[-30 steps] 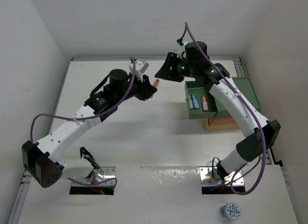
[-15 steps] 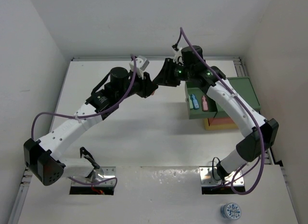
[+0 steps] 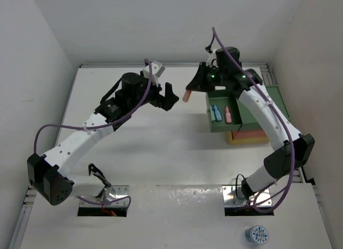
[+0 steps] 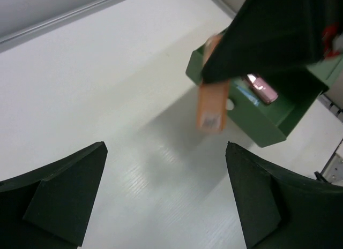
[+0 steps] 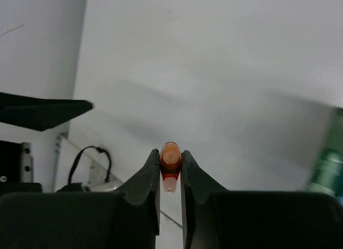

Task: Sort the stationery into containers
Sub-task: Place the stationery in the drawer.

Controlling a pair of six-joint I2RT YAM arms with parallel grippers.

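Moved: orange marker [image 3: 186, 95], passed from left fingers [image 4: 64, 198] to right fingers [image 5: 143, 186], which had drawn back. Right fingers clamped on marker, above bench [image 3: 161, 147], near green tray [image 3: 221, 127]. Left fingers spread, empty

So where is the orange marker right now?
Top view, centre-right: orange marker pinched in the right gripper, above the table just left of the green tray.

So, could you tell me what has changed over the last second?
The orange marker passed from the left gripper, now open, to the right gripper, which clamps it and has pulled back toward the green tray. That tray and the markers inside stayed put.
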